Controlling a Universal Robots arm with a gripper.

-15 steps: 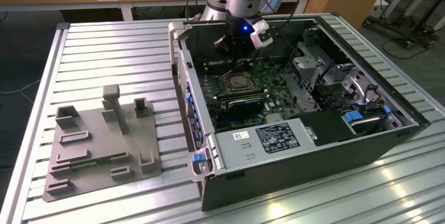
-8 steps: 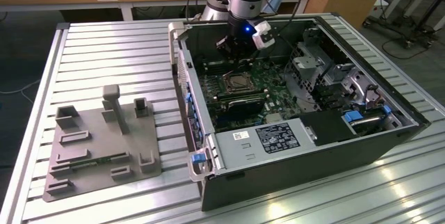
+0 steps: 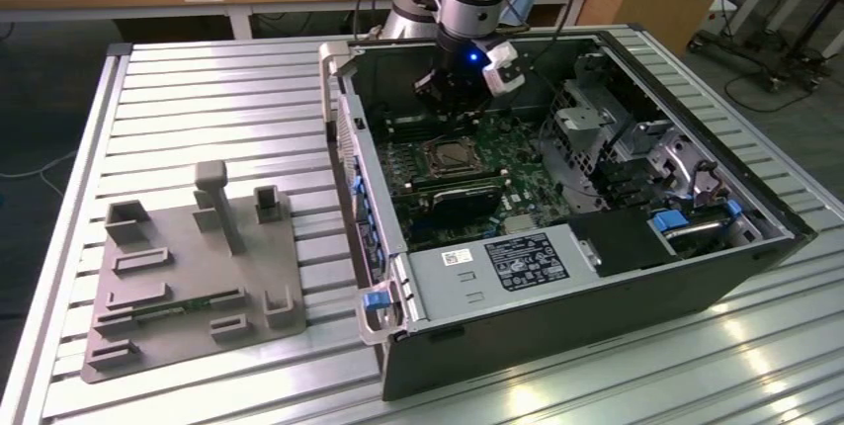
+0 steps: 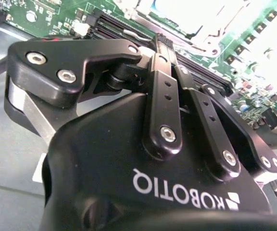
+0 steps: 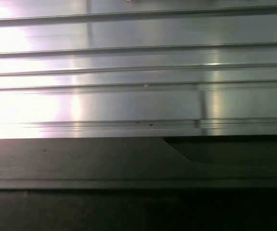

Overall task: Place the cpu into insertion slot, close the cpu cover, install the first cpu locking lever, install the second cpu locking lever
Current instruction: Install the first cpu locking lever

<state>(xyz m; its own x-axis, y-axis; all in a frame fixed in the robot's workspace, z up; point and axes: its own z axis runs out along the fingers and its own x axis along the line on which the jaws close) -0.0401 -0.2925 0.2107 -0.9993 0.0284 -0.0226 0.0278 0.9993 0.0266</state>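
Slatted bench (image 3: pixel 198 79) carrying open computer case (image 3: pixel 554 346); motherboard (image 3: pixel 525 153) inside; end effector (image 3: pixel 456 99) hanging over its far part, drawn narrow, grasp empty; insertion slot (image 3: pixel 453 155) mid-board, camera-side of end effector, lower.

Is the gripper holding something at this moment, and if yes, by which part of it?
No, it holds nothing. The gripper hangs over the motherboard near the insertion slot, and its fingers are shut on nothing.
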